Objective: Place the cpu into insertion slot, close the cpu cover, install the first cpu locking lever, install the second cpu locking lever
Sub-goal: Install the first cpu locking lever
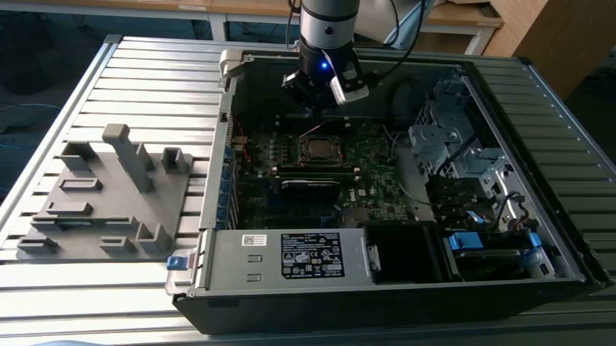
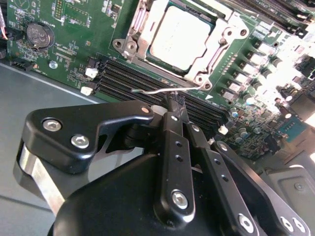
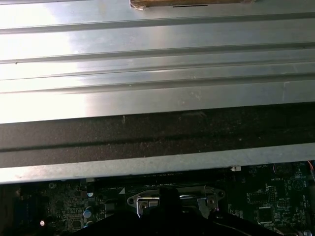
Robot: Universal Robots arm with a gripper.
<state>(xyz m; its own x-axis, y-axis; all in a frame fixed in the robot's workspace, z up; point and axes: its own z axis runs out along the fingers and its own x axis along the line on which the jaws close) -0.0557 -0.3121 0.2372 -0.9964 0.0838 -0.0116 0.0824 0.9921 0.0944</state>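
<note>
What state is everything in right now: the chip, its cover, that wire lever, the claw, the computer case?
cpu: seated, metal top showing.
cpu cover: lowered flat, framing the cpu.
locking lever: sticking out, not latched down.
gripper: jaws shut, tips beside the locking lever.
computer case: open, side panel off.

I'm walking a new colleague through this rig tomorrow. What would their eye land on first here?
Probably the open computer case lying on the slatted metal table, with the gripper hanging inside it over the green circuit board. In the second wrist view, the bright cpu sits framed by the cpu cover, and a thin wire lever juts out close to the gripper's tip.
</note>
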